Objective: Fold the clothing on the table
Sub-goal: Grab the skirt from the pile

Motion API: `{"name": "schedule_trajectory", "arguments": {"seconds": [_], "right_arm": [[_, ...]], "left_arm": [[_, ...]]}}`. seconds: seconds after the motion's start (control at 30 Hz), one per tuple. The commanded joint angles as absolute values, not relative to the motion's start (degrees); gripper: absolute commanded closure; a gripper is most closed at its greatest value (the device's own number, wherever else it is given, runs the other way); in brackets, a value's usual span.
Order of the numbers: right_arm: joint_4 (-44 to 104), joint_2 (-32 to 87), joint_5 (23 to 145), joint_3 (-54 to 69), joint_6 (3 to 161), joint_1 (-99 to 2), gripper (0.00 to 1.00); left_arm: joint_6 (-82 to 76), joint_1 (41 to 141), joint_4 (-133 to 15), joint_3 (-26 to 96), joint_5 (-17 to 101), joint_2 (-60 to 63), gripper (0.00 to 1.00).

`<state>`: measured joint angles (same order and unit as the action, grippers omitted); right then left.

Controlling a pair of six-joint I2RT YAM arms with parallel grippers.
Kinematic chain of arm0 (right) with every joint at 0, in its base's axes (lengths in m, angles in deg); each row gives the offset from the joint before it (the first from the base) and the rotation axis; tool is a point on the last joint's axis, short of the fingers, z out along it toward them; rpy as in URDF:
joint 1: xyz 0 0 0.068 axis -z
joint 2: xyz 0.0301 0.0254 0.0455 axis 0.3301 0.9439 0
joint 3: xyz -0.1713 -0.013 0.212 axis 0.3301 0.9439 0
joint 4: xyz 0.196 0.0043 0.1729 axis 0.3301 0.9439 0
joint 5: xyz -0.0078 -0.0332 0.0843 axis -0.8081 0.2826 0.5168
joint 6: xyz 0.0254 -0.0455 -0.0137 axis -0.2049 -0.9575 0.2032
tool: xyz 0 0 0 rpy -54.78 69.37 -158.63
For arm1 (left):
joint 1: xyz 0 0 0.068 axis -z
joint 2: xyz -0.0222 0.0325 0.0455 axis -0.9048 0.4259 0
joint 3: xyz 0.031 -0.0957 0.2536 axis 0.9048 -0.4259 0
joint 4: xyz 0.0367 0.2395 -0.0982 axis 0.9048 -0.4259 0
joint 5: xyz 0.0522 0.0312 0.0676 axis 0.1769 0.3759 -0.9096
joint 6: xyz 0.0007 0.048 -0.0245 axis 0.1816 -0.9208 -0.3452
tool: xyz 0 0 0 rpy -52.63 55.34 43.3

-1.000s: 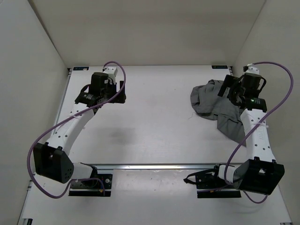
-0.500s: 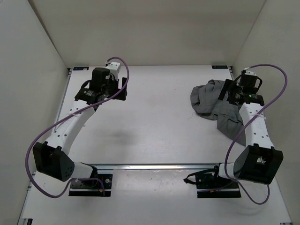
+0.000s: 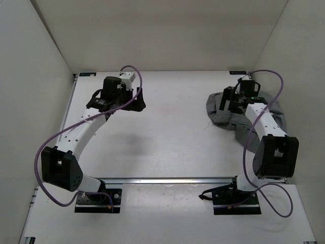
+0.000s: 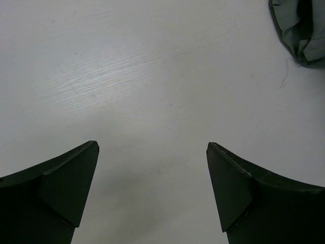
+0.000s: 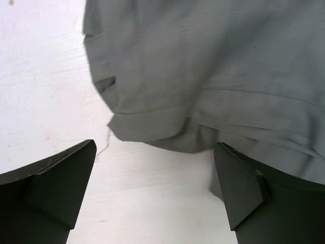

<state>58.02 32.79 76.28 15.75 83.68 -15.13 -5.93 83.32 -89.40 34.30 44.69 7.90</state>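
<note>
item one, the clothing (image 3: 217, 111): plain grey garment, crumpled in a heap on the far right part of the table (image 3: 172, 127), close to the far right corner, with one part trailing toward the near side beneath my right forearm. a hem runs across the right wrist view with its edge folded over, and a thin loose thread (image 5: 104, 146) hangs from that edge onto the white surface. item two, my right gripper (image 3: 227, 100): poised over the left portion of the heap, jaws spread wide, grasping nothing. in the wrist view its two dark fingers (image 5: 51, 188) frame the hem, with bare table between the tips (whether either tip touches the fabric i cannot tell). item three, my left gripper (image 3: 137, 99): over the far left part of the table, well apart from the clothing, jaws likewise spread wide and holding nothing. its wrist view shows white tabletop between the fingers (image 4: 56, 188), with a corner of the grey fabric at the upper right edge of that view. item four, purple cables (image 3: 130, 66): one loops over each wrist. item five, metal rail (image 3: 167, 179): crosses the table near my two bases.
</note>
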Motion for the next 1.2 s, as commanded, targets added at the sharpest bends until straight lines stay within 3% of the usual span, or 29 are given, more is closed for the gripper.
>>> {"name": "schedule_trajectory", "arguments": {"seconds": [0.0, 0.37, 0.6, 0.73, 0.8, 0.97, 1.17], "right_arm": [[54.84, 36.84, 76.36, 13.68, 85.69, -18.82, 0.02], [56.86, 50.56, 62.14, 5.25, 84.55, -25.60, 0.06], [59.23, 54.88, 59.48, 2.16, 83.58, -24.46, 0.20], [58.97, 56.45, 60.54, 2.34, 83.32, -23.32, 0.33], [59.33, 56.81, 60.10, 2.25, 83.14, -23.76, 0.44], [60.91, 56.99, 58.69, -0.12, 82.27, -24.37, 0.97], [64.68, 53.48, 66.30, -8.29, 76.65, -27.01, 1.00]], "left_arm": [[-4.50, 84.13, -86.27, 32.52, 50.15, 5.77, 0.01], [-6.53, 82.99, -88.55, 29.44, 48.93, 3.58, 0.01], [-6.35, 82.02, -88.29, 28.64, 49.37, 2.96, 0.01], [-6.61, 81.76, -88.90, 28.38, 49.02, 2.70, 0.01], [-6.70, 81.58, -89.34, 28.47, 48.84, 2.52, 0.02], [-6.62, 81.76, -89.35, 28.30, 49.10, 2.17, 0.01], [-6.88, 81.15, -88.03, 27.15, 50.16, 1.03, 0.02]]}}
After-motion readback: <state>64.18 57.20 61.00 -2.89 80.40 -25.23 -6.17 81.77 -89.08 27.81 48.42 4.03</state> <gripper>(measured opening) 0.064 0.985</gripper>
